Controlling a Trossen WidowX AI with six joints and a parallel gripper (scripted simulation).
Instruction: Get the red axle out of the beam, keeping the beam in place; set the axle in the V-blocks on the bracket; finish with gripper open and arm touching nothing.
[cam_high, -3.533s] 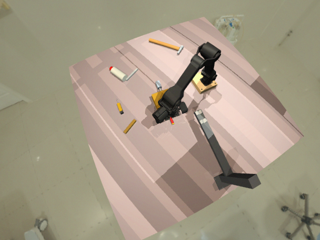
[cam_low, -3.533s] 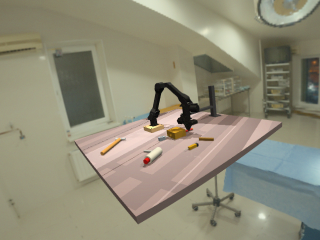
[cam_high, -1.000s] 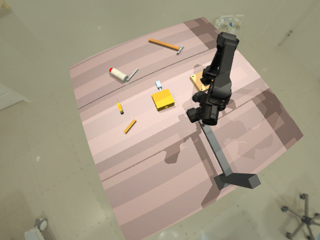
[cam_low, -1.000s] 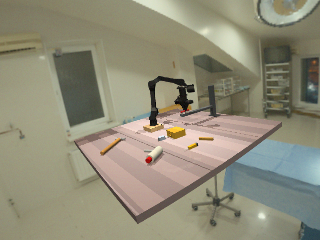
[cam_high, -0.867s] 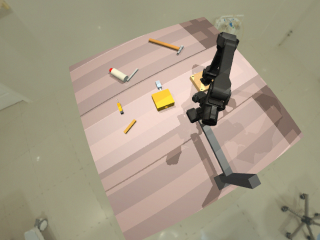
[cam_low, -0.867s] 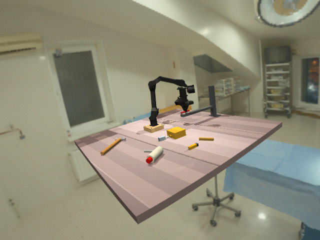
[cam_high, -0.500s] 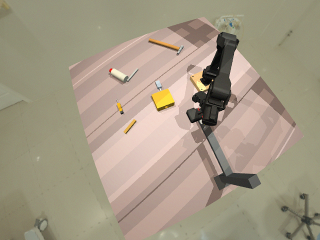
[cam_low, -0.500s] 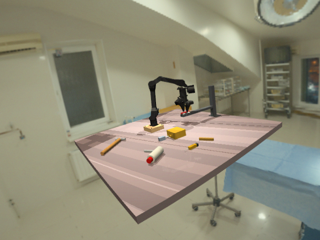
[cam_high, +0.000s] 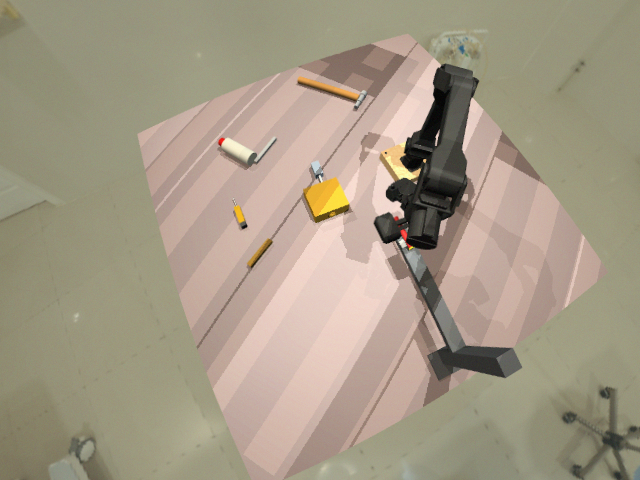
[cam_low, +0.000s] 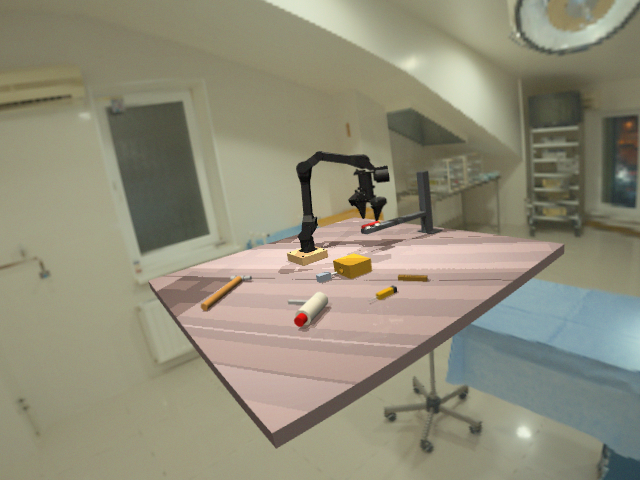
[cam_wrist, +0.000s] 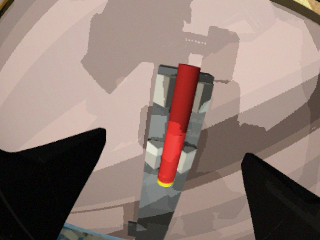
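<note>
The red axle (cam_high: 404, 237) (cam_low: 370, 225) (cam_wrist: 181, 107), with a yellow end, lies lengthwise between the pale cheeks of both V-blocks (cam_wrist: 154, 153) near the free end of the dark grey bracket (cam_high: 439, 310) (cam_low: 397, 222) (cam_wrist: 154, 207). My gripper (cam_high: 401, 226) (cam_low: 370, 218) (cam_wrist: 178, 148) is wide open above the axle. One finger stands on each side, with visible gaps to axle and bracket in the wrist view. The yellow block, which I take as the beam (cam_high: 325, 197) (cam_low: 352, 264), sits flat on the table with an empty-looking hole in its side.
The bracket's upright post (cam_high: 485, 360) (cam_low: 423, 198) stands at its far end. A grey-blue piece (cam_high: 316, 168) (cam_low: 323, 277) adjoins the beam. A hammer (cam_high: 328, 88), a white cylinder with a red end (cam_high: 237, 150), a grey rod (cam_high: 266, 149), a yellow screwdriver (cam_high: 239, 215) and a brown bar (cam_high: 260, 252) lie around.
</note>
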